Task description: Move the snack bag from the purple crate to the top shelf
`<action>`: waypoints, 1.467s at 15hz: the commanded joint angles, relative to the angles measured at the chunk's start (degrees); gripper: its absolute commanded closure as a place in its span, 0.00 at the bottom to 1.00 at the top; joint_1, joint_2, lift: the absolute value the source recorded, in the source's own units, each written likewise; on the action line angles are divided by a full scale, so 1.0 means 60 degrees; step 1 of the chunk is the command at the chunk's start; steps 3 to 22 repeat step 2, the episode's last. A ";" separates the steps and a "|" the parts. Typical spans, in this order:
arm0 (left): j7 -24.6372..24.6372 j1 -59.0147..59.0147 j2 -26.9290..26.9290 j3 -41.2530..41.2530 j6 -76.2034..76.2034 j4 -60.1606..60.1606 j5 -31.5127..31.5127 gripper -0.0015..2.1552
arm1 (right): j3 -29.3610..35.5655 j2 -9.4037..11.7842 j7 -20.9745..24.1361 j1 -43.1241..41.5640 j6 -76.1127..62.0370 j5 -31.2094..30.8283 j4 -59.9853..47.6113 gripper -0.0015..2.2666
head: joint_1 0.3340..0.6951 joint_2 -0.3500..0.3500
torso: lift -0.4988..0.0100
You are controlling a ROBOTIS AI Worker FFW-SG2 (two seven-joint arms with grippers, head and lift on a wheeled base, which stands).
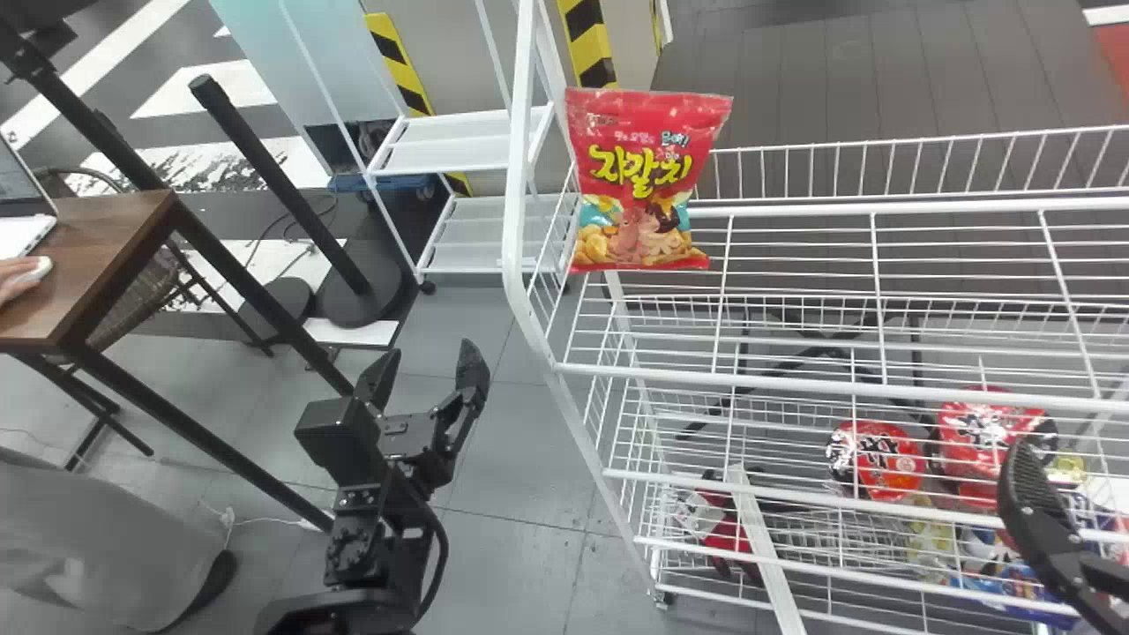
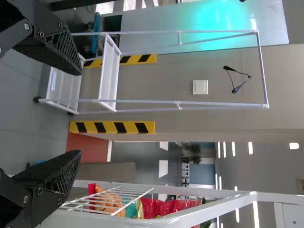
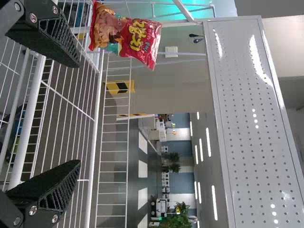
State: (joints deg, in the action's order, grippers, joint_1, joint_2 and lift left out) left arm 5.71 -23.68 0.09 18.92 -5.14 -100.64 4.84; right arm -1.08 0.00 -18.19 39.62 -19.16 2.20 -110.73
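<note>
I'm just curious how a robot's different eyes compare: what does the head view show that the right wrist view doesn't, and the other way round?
Head view alone: the wooden desk and the left gripper.

Right wrist view alone: the metal panel full of small holes and the green plant.

Both: the red snack bag on the white wire rack, the right gripper and yellow-and-black striped markings.

Glossy plastic snack bag (image 1: pixel 648 181)

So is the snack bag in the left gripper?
No, the snack bag stands on the white wire rack, apart from the left gripper, which is open and empty.
</note>
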 commanded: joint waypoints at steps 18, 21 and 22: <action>0.0000 -0.0111 -0.0039 0.0069 0.0001 -0.0028 0.0043 0.12 | -0.0055 -0.0009 0.0000 -0.0012 -0.0007 0.0000 0.0027 0.04 | 1.00 0.99 | 0.98; 0.0000 -0.0111 -0.0039 0.0069 0.0001 -0.0028 0.0043 0.12 | -0.0055 -0.0009 0.0000 -0.0012 -0.0007 0.0000 0.0027 0.04 | 1.00 0.99 | 0.98; 0.0000 -0.0111 -0.0039 0.0069 0.0001 -0.0028 0.0043 0.12 | -0.0055 -0.0009 0.0000 -0.0012 -0.0007 0.0000 0.0027 0.04 | 1.00 0.99 | 0.98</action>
